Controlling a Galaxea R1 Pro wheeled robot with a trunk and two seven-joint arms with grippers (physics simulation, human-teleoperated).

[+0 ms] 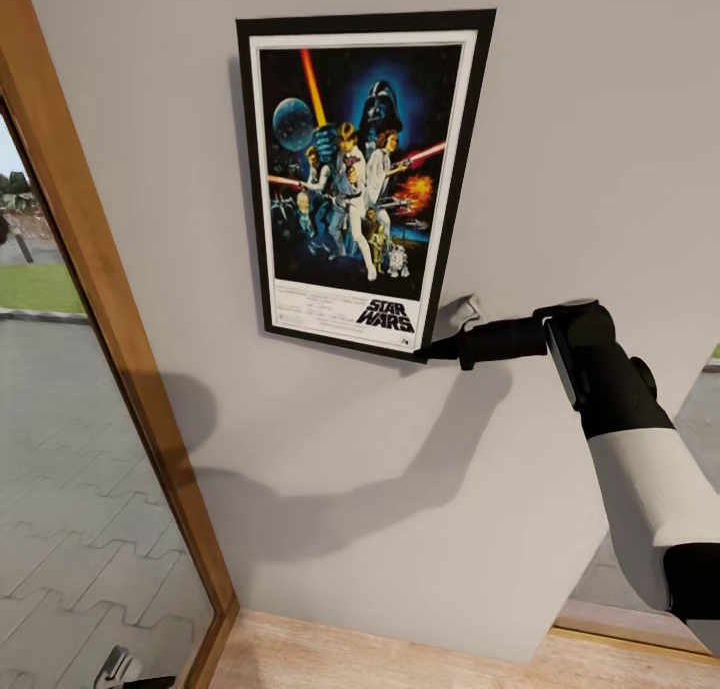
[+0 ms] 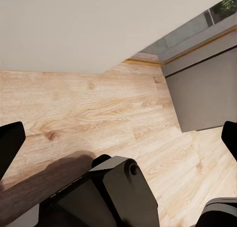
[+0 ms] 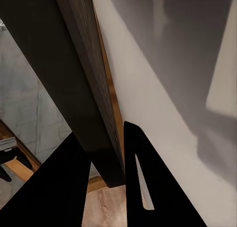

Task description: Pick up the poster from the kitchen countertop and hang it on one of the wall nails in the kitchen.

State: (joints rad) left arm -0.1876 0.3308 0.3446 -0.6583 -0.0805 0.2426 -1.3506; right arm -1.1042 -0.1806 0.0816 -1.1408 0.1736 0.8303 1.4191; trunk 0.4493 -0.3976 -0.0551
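You have the Star Wars poster (image 1: 365, 181) flat against the grey wall (image 1: 560, 129), upright with its long axis close to vertical and only slightly tilted, between the wood-framed window (image 1: 90, 269) on one side and your right arm on the other. Your right gripper (image 1: 432, 349) has its jaws pinched on the poster's lower right corner; the right wrist view confirms it, with the dark frame edge (image 3: 94, 98) running up between the two black fingers (image 3: 140, 177) and the wall just behind. So the poster lies above and to the left of those jaws, its whole height standing up from the held corner. No nail can be made out, since the poster would cover it, so you cannot tell from here whether the top edge is hooked. That is what the coming move seems to turn on: the weight hangs from above while you grip from below, and letting go too soon could let it slide down the wall. The left gripper (image 2: 118, 138) hangs low over the wooden floor (image 2: 98, 108), jaws spread wide and empty, well apart from the poster; the right arm is the only one placed to act.
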